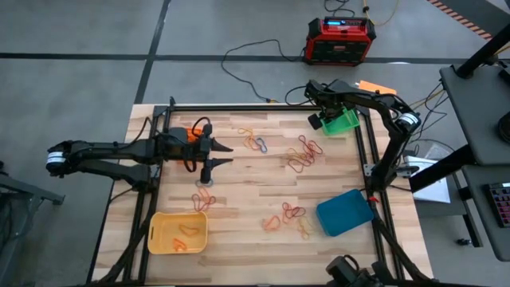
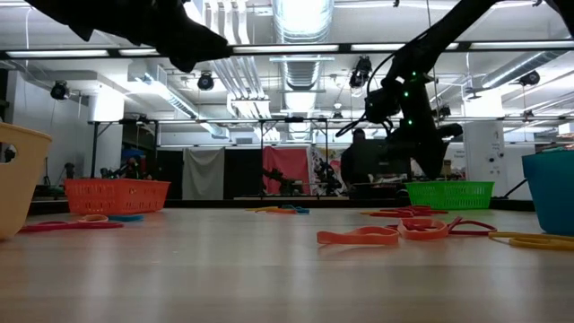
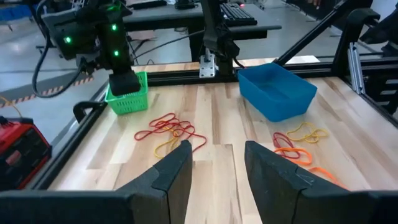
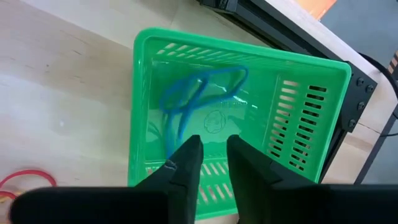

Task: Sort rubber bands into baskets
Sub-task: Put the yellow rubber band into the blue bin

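The right end effector is held over the green basket at the far right corner of the worktop. Its fingers are parted by a narrow gap, and nothing is gripped between them. A blue band is seen lying loose inside the green basket, just beyond the fingertips.

The left end effector is placed above the left half of the worktop, beside the orange basket, which is largely hidden by the arm. Its fingers are set moderately apart and nothing is held.

The yellow basket is found at the near left corner with a few bands inside. The blue basket is located near the right edge, towards the near side.

Loose bands are scattered over the worktop: a red and orange cluster near the green basket, a group of three near the far edge, a group beside the blue basket, and some just beyond the yellow basket.
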